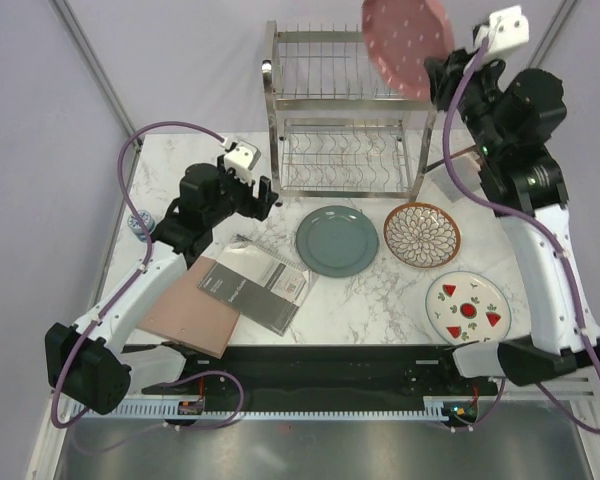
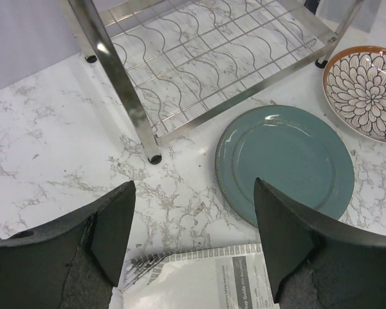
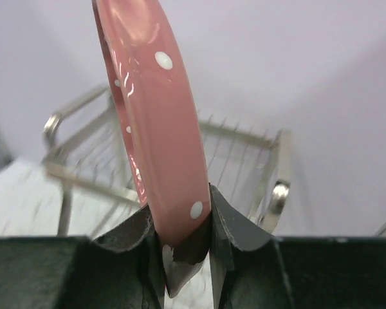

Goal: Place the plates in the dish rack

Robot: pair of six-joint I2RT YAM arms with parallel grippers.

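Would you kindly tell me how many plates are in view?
4: pink dotted plate held above the dish rack; grey-green plate, petal plate and strawberry plate on the table.

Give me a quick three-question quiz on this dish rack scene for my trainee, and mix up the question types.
1. True or false: the left tool is shut on a plate.
2. Which plate does the right tool grip?
3. How many plates lie flat on the table? A) two B) three C) four

Key
1. False: it is open and empty.
2. The pink dotted plate, held on edge above the dish rack.
3. B: grey-green plate, petal plate, strawberry plate.
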